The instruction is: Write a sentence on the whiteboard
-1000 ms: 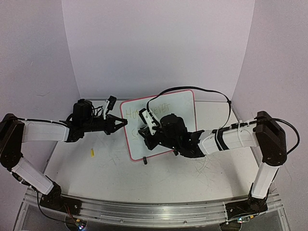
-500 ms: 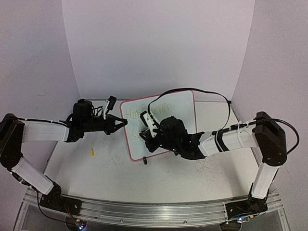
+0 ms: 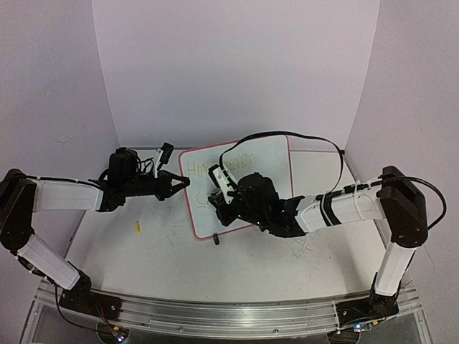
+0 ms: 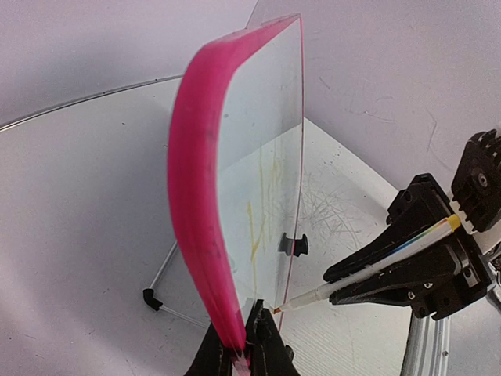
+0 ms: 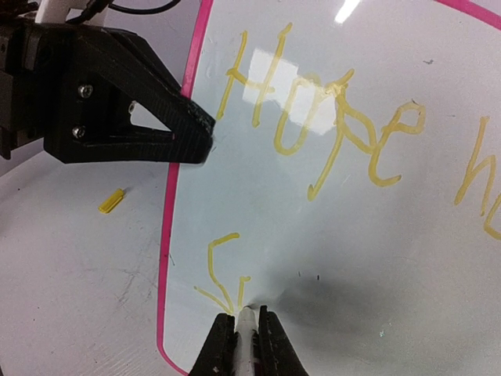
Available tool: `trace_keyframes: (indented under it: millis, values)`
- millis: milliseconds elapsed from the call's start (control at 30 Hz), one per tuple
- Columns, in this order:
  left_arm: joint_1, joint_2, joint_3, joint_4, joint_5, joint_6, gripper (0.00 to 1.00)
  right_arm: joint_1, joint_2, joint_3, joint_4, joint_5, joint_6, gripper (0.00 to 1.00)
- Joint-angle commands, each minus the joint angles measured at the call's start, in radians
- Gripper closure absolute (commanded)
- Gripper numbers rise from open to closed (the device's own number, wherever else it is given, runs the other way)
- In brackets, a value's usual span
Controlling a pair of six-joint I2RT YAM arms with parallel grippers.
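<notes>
The whiteboard (image 3: 267, 162), white with a thin pink-red frame (image 4: 196, 196), lies tilted on the table. My left gripper (image 3: 183, 183) is shut on its left edge, the jaws pinching the frame (image 4: 239, 348). The sentence (image 5: 313, 125) is in yellow: "Hope" and more on the top line, and a few strokes (image 5: 223, 274) starting a second line. My right gripper (image 5: 246, 333) is shut on a white marker (image 5: 247, 345), whose tip touches the board (image 5: 352, 235) just right of those strokes. From the left wrist the marker (image 4: 376, 266) slants down to the board.
A small yellow piece (image 3: 136, 228) lies on the table left of the board. A black clip foot (image 3: 216, 239) sits at the board's near edge. Grey scratch marks (image 3: 305, 247) cover the table. A black cable (image 3: 287, 135) arcs over the board.
My right gripper with the marker has shifted very slightly over the board's lower left. The left arm and the board have stayed still.
</notes>
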Motion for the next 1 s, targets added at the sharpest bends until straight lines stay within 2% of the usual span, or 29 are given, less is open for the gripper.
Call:
trace_keyframes:
  millis: [0, 967]
  values:
    - [0.008, 0.006, 0.021, -0.025, -0.123, 0.111, 1.00, -0.030, -0.021, 0.057, 0.025, 0.070, -0.030, 1.00]
    - [0.007, 0.007, 0.025, -0.028, -0.122, 0.113, 1.00, -0.043, -0.033, 0.073, 0.026, 0.080, -0.038, 1.00]
